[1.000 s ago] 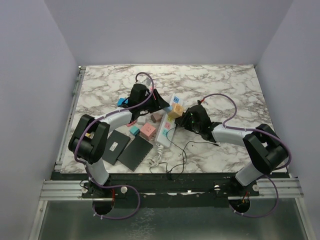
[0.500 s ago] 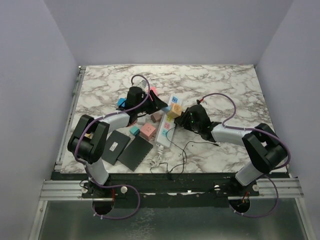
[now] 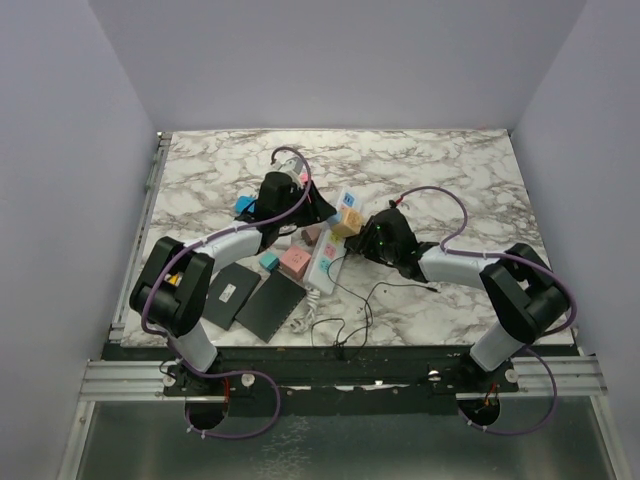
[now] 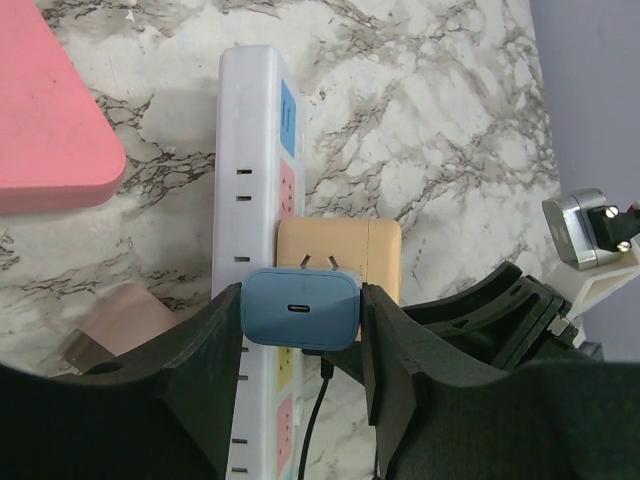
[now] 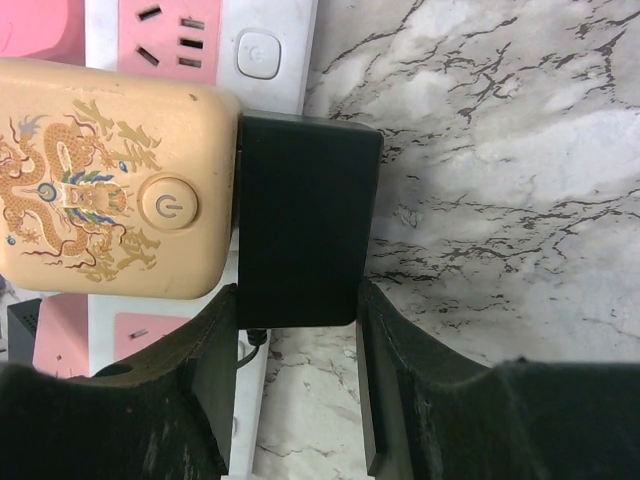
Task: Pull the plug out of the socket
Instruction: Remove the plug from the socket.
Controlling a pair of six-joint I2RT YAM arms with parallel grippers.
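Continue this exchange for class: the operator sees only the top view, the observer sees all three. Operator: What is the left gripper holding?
Observer: The left gripper is shut on a blue plug.
Operator: Anything plugged into it?
Observer: No, the port on its face is empty.
Operator: And the right gripper?
Observer: Its fingers clamp a black adapter beside a dragon-printed tan plug on the socket.
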